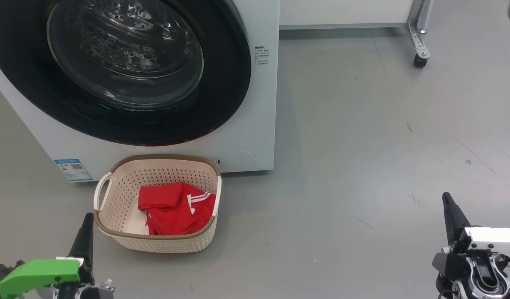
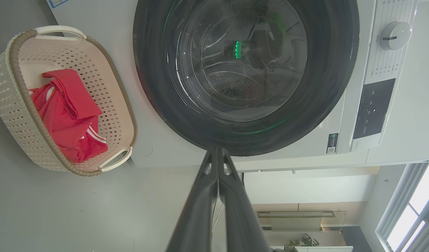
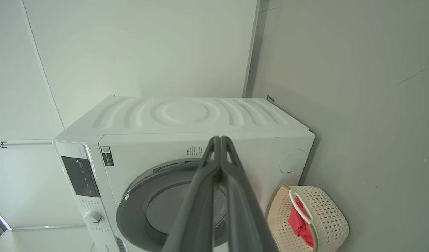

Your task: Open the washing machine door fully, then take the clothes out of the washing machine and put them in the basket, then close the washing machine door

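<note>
The white washing machine (image 1: 255,124) stands ahead, its black-rimmed glass door (image 1: 126,62) lying flat against the front, closed. Red clothes (image 1: 176,209) with white stripes lie in the cream basket (image 1: 113,199) on the floor just in front of the machine. My left gripper (image 1: 87,222) is shut and empty at the lower left, just left of the basket. At the lower right, far from the basket, my right gripper (image 1: 447,201) is shut and holds nothing. The left wrist view shows the shut fingers (image 2: 217,154) pointing at the door (image 2: 245,70), with the basket (image 2: 15,105) and clothes (image 2: 67,115) beside it.
Grey floor (image 1: 363,166) stretches to the right of the machine. A metal leg on a castor (image 1: 419,60) stands at the back right. A blue sticker (image 1: 73,169) marks the machine's lower left corner. The right wrist view shows the machine (image 3: 186,119) against a white wall.
</note>
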Available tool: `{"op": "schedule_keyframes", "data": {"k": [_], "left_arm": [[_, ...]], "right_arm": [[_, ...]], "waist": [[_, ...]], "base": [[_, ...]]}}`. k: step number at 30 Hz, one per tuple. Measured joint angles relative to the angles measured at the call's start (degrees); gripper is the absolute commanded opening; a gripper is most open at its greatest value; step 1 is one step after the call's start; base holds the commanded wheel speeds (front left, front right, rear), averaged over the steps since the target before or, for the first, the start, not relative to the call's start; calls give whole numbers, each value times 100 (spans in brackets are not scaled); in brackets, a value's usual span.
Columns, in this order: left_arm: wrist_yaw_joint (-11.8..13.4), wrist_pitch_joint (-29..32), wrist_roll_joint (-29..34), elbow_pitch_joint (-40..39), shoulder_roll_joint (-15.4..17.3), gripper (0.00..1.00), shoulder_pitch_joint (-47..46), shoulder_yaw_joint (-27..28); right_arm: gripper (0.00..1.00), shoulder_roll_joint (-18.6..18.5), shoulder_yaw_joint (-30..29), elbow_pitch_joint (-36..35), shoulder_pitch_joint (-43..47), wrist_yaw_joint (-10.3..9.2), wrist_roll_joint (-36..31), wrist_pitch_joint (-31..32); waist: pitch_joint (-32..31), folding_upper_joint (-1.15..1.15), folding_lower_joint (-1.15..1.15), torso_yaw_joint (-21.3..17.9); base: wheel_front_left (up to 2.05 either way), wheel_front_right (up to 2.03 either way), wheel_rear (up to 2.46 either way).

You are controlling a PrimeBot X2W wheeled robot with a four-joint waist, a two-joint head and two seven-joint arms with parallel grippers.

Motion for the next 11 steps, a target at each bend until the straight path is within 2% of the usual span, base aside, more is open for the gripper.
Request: {"op": "schedule_keyframes", "data": {"k": [11], "left_arm": [[0,0,0,-4,-1,0,0,4]], "right_arm": [[0,1,-4,-1,0,0,0,20]], "waist": [[0,0,0,0]], "base": [[0,0,0]]}}
